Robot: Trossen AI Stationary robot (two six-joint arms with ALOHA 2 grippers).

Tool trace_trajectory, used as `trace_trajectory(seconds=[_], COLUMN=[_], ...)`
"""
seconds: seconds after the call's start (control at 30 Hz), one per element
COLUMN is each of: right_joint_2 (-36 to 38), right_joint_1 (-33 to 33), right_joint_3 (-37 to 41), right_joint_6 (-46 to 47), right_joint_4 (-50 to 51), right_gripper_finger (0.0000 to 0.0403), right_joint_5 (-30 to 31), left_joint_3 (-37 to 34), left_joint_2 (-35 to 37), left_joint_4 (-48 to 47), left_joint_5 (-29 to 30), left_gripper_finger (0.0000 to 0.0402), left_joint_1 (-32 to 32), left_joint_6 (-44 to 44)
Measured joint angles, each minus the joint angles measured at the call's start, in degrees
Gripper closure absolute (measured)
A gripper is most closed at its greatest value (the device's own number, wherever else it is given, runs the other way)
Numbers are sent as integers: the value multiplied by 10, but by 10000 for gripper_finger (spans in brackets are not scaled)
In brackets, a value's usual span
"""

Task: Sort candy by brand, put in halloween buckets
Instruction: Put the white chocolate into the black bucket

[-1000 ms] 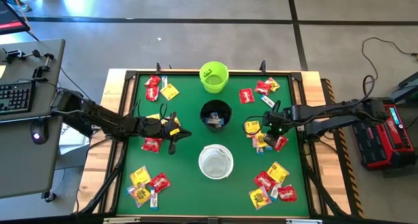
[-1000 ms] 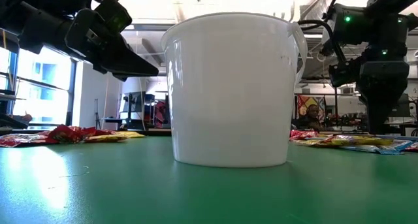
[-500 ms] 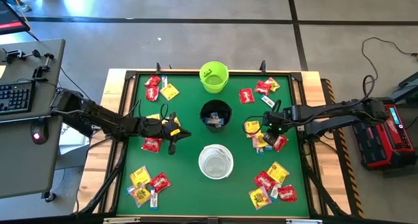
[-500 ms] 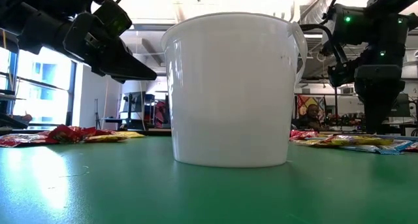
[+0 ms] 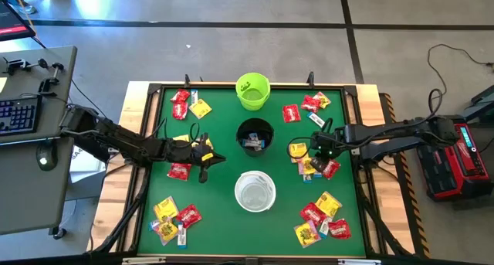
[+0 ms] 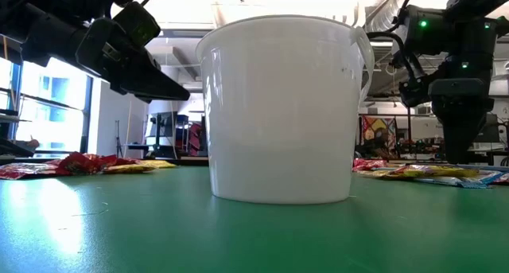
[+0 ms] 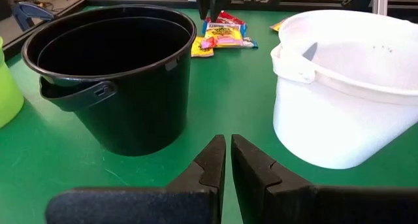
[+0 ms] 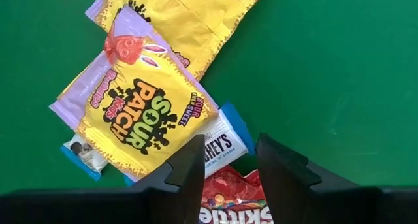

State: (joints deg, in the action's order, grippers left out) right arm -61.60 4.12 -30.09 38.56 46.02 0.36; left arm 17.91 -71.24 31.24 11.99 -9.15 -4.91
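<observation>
Three buckets stand in a row down the table's middle: lime green [image 5: 253, 91] farthest, black [image 5: 255, 136] with blue-and-white candy inside, white [image 5: 255, 190] nearest. My left gripper [image 5: 220, 158] hovers shut, left of the black and white buckets, pointing at the gap between them [image 7: 228, 152]. My right gripper [image 5: 312, 164] points down, open, over a candy cluster right of the buckets. In the right wrist view its fingers [image 8: 196, 165] stand on either side of a blue-and-white packet's end [image 8: 222, 144] and a red packet [image 8: 225, 201]. A yellow packet [image 8: 144, 116] overlaps the blue-and-white one.
Candy lies in loose piles: at the far left [image 5: 185, 104], by the left arm [image 5: 180, 171], near left [image 5: 174, 219], far right [image 5: 305, 107] and near right [image 5: 320, 219]. A raised black frame [image 5: 154, 87] rims the green mat. Bare mat lies between the buckets and the piles.
</observation>
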Motion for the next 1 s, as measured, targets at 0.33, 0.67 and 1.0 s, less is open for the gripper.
trace_trajectory(seconds=[0.33, 0.67, 1.0], right_joint_2=[-37, -56, -55], right_joint_1=[0, 0, 0], right_joint_3=[0, 0, -10], right_joint_6=[10, -14, -36], right_joint_4=[-1, -4, -3], right_gripper_finger=[277, 355, 400], right_joint_5=[-4, -24, -18], left_joint_3=[0, 0, 0], left_joint_2=[0, 0, 0], left_joint_4=[-1, -2, -2], left_joint_5=[0, 0, 0], left_gripper_finger=[385, 385, 385], left_joint_1=[0, 0, 0], left_joint_6=[0, 0, 0])
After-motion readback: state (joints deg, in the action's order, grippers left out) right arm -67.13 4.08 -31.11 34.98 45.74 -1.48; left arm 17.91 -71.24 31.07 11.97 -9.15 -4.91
